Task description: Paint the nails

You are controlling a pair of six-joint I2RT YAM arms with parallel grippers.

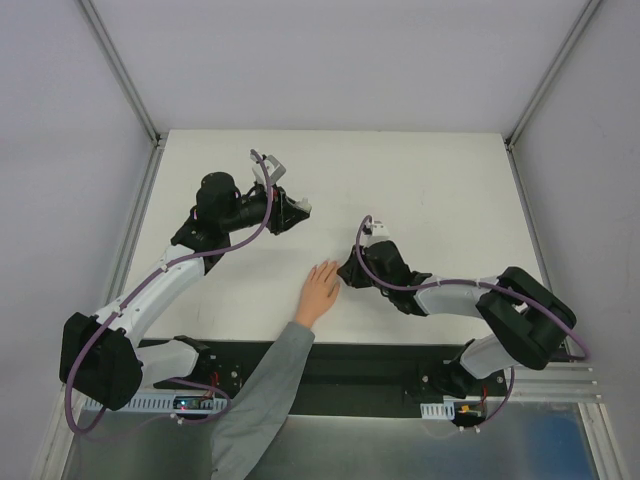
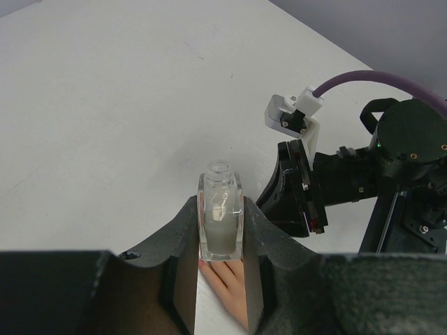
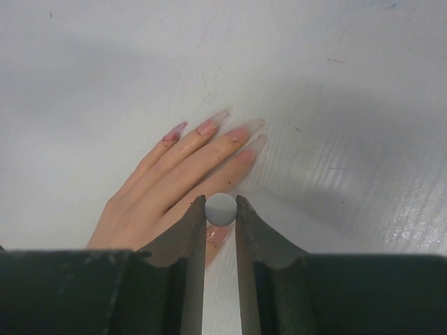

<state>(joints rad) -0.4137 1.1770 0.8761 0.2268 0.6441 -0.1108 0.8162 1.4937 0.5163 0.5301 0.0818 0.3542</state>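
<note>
Left pincer [image 2: 221,206] grips a small bottle [image 2: 221,234]; right pincer [image 3: 221,204] clamps a round grey knob [image 3: 221,209] over one of the nails [image 3: 218,235], lower centre.

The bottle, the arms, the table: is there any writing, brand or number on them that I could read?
None can be read in any view.
The bottle in the left gripper: a pale mark, no letters.
The grey cap in the right gripper: blank.
The boards at the arm bases: too small to read.
</note>
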